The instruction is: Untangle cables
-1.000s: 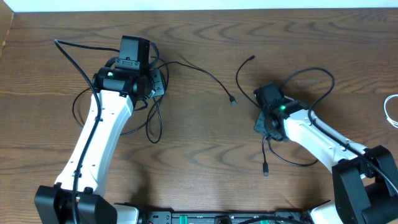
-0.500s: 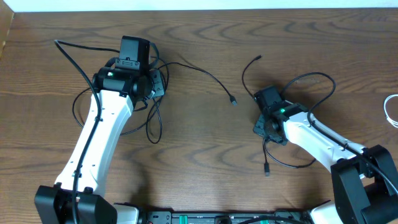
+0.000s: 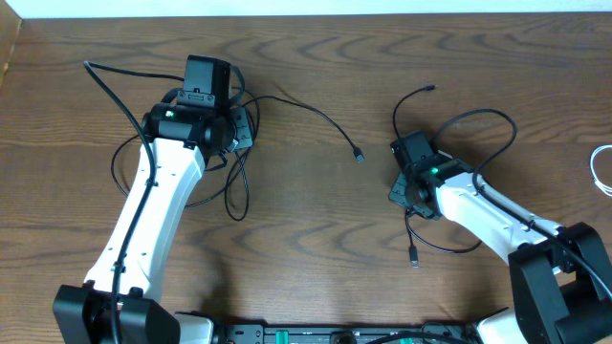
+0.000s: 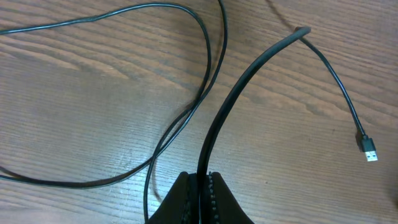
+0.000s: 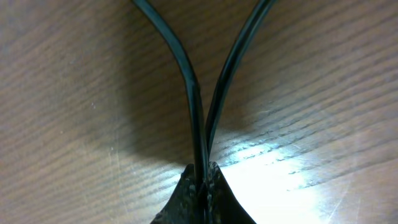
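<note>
Since a second ago the upper plug end (image 3: 430,88) of the right black cable (image 3: 490,111) has swung rightward and its lower plug (image 3: 414,260) has shifted a little. The right tool (image 5: 202,177) is pinched together on two strands of that cable, low over the counter (image 3: 316,220). The left tool (image 4: 200,178) is closed, gripping the left black cable (image 4: 214,121), which loops beside that arm and trails to a USB plug (image 4: 369,148) lying on the counter. A white cable (image 3: 599,167) lies at the far right edge.
</note>
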{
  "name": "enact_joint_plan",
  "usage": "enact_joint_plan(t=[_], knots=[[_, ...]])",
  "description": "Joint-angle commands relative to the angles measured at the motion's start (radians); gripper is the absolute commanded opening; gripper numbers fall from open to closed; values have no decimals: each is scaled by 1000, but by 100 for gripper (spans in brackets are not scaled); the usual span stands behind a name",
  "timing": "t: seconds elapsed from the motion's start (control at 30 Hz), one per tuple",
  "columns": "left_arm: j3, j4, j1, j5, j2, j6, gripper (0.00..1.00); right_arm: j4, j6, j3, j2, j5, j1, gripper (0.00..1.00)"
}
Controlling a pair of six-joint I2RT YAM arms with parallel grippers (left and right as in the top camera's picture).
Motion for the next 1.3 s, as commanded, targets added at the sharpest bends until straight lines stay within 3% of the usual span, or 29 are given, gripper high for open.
enact_joint_plan(t=[0.0, 0.37, 0.6, 0.87, 1.27], knots=[[3, -5, 3, -9, -18, 13, 8, -45, -147, 106, -57, 25, -22, 1], [3, -5, 3, -9, -18, 13, 8, -259, -409, 471, -204, 309, -219, 1], [3, -6, 3, -9, -18, 13, 7, -246, -516, 573, -218, 478, -500, 1], [3, -9, 3, -9, -18, 13, 7, -128, -561, 573, -198, 479, -785, 1], [3, -8, 3, 11, -18, 14, 7, -101, -578, 573, 26, 351, -941, 1]])
